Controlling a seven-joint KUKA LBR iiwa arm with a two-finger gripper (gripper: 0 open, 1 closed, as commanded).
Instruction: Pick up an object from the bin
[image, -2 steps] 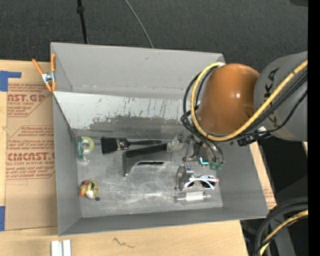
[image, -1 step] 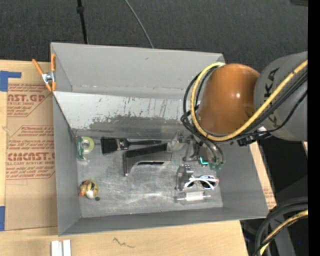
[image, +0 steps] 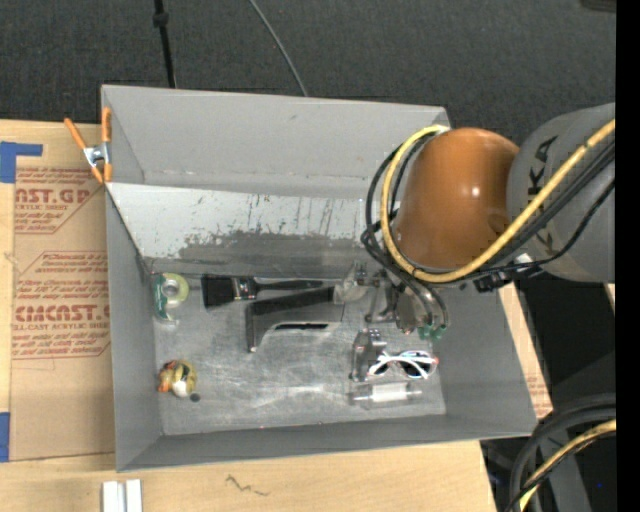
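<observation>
Presently logging the gripper (image: 392, 325) hanging low over the right half of the grey metal bin (image: 250, 130), beneath the arm's glossy, dome-shaped orange cover (image: 455, 195) and looping yellow-and-black cables (image: 392, 185). Not managing to tell whether clenched or released; not seeing anything grasped. Noting, right under the tool and slightly toward the bin's front, a pair of sunglasses (image: 402, 366): white plastic frame, dark shiny lenses, lying flat near the front right corner. Unable to tell whether touching the tool's lower metal parts or just clear of them. Recording a stubby clear plastic piece (image: 385, 396) just in front of the sunglasses. Marking, further left, a dark angular L-shaped bracket (image: 275, 312) mid-floor, a flat black paintbrush just behind it, a pale greenish tape roll (image: 171, 291) by the left wall, and a small rounded yellow-and-red toy (image: 178, 378) at front left, well apart from the rest. Finding the floor dull, scuffed and streaked.
</observation>
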